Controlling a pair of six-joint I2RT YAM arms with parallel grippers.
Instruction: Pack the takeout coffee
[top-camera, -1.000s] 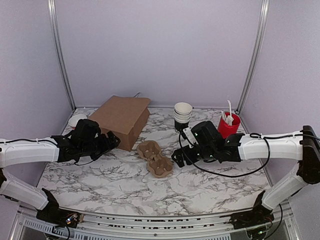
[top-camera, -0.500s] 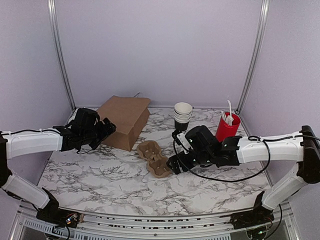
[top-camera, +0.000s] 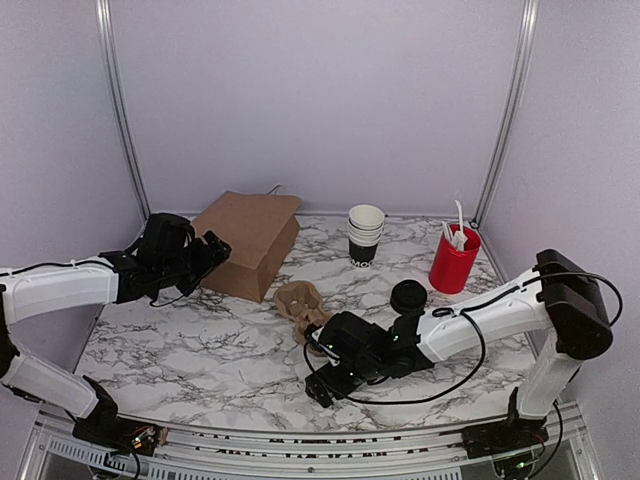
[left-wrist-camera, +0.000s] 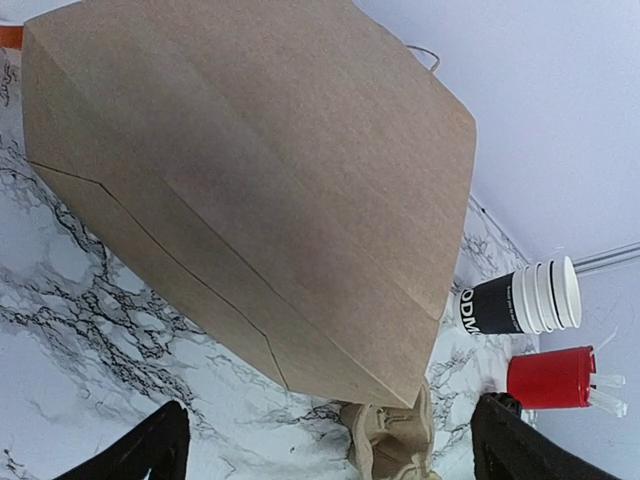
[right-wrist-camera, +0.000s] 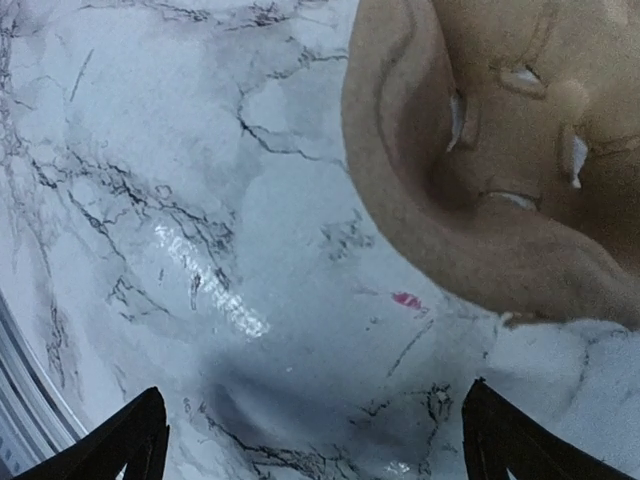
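Note:
The takeout coffee (top-camera: 408, 297), a small black cup with a black lid, stands right of centre, just behind my right forearm. The brown pulp cup carrier (top-camera: 298, 300) lies left of it and shows in the right wrist view (right-wrist-camera: 500, 150) and the left wrist view (left-wrist-camera: 395, 440). My right gripper (top-camera: 322, 386) is open and empty, low over the marble in front of the carrier (right-wrist-camera: 320, 450). The brown paper bag (top-camera: 250, 238) lies at the back left (left-wrist-camera: 250, 180). My left gripper (top-camera: 213, 250) is open and empty beside the bag's left side (left-wrist-camera: 330, 455).
A stack of lidless white-rimmed black cups (top-camera: 365, 235) stands at the back centre (left-wrist-camera: 520, 300). A red holder (top-camera: 453, 262) with white utensils stands at the back right (left-wrist-camera: 550, 378). Metal posts and lilac walls close the back and sides.
My right arm swung toward the near edge and its gripper moved left in front of the carrier, uncovering the lidded cup. My left gripper drew back toward the bag.

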